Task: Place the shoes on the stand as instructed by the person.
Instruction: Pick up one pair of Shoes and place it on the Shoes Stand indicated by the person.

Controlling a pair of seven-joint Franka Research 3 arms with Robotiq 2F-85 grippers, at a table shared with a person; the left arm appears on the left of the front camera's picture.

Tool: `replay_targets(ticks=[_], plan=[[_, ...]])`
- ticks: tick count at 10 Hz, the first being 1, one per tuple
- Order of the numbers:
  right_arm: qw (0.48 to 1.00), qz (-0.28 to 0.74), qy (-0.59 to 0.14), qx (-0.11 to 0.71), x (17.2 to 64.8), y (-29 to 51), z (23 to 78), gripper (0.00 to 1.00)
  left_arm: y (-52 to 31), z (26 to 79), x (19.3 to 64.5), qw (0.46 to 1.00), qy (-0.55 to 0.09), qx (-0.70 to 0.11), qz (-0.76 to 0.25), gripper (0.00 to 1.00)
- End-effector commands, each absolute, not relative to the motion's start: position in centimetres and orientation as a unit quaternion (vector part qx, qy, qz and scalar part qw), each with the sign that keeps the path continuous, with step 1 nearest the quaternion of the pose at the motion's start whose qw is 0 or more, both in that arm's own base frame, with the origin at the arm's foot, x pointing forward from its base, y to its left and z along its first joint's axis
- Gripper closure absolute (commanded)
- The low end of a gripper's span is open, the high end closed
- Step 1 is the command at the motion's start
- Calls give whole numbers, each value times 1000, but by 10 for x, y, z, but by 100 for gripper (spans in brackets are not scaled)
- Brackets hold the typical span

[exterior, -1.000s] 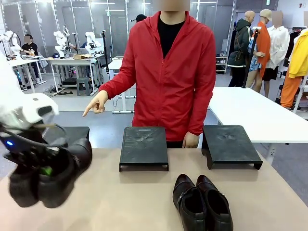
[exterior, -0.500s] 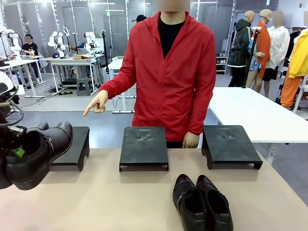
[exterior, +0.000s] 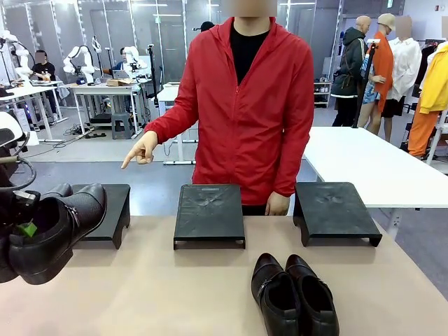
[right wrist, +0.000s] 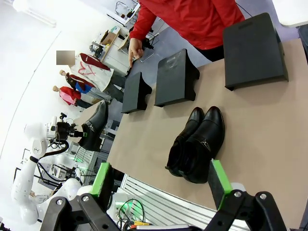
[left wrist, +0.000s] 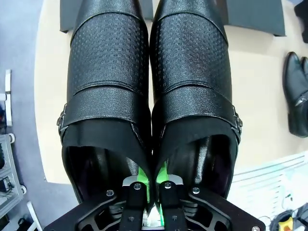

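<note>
Your left claw (left wrist: 150,172) is clenched on the touching inner walls of one pair of shoes (exterior: 52,227). It holds that pair in the air just left of the left stand (exterior: 112,203), toes toward it. The person's hand (exterior: 140,151) points above that stand. The second pair (exterior: 294,294) lies on the table (exterior: 175,294), well right of the stand. Your right claw (right wrist: 159,166) is released and empty.

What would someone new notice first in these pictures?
The person in the bright red jacket across the table, one hand pointing down toward the left stand. At the left edge, the left gripper holds a black pair of shoes aloft, while a second pair sits on the table's near side.
</note>
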State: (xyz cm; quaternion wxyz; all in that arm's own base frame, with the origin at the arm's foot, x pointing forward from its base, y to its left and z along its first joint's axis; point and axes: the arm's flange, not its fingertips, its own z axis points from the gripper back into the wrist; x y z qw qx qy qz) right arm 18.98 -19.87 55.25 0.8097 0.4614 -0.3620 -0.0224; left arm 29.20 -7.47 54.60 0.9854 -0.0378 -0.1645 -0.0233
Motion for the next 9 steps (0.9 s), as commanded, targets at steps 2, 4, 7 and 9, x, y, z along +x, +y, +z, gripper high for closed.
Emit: replay_targets(ticks=[2, 4, 7, 9], plan=[[807, -14, -369, 462, 189, -199, 553, 0, -53, 545, 303, 974, -217, -31, -61, 93], [807, -14, -369, 462, 189, -199, 553, 0, -37, 540, 341, 972, -225, -34, -63, 93], [807, -14, -369, 462, 189, -199, 553, 0, -25, 538, 405, 962, -265, -16, -67, 93], [807, -14, -369, 462, 189, -199, 553, 0, -17, 531, 449, 953, -292, 2, -81, 93]])
